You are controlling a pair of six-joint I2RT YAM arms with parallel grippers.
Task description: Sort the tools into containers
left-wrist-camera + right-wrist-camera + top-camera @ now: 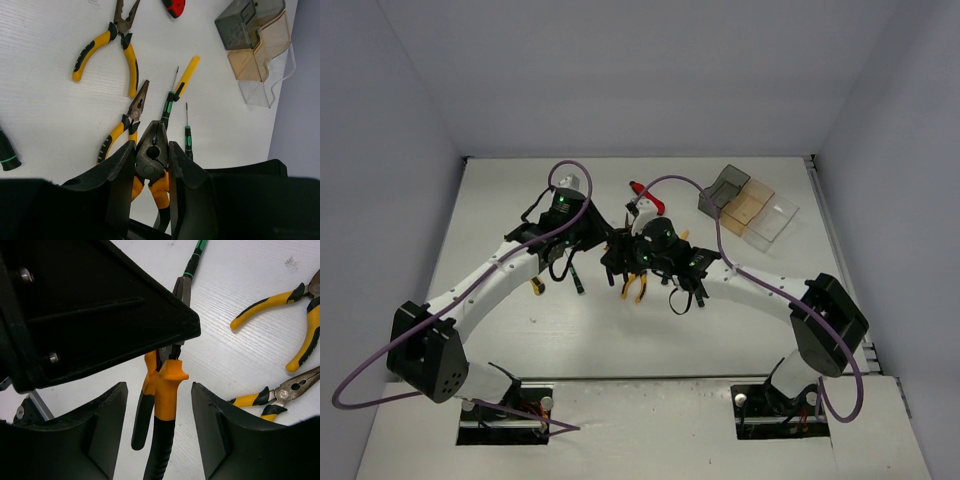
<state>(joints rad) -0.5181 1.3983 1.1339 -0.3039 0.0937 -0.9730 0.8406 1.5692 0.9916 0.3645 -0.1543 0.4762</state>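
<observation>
The right gripper (159,390) has its jaws wide astride the handles of the orange pliers (165,405) (not touching), the left gripper (151,152) has its jaws clamped on their head, and farther along the worktop (50,100) lie yellow pliers (107,45), screwdrivers (167,107) and the bins (255,57).

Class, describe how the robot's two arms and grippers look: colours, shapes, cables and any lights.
Both the left arm and right arm have white links and boxy black joints. A purple cable loops along each. Small green lights glow near the wrists. The left gripper and right gripper have broad, matte black, wedge-shaped fingers.
</observation>
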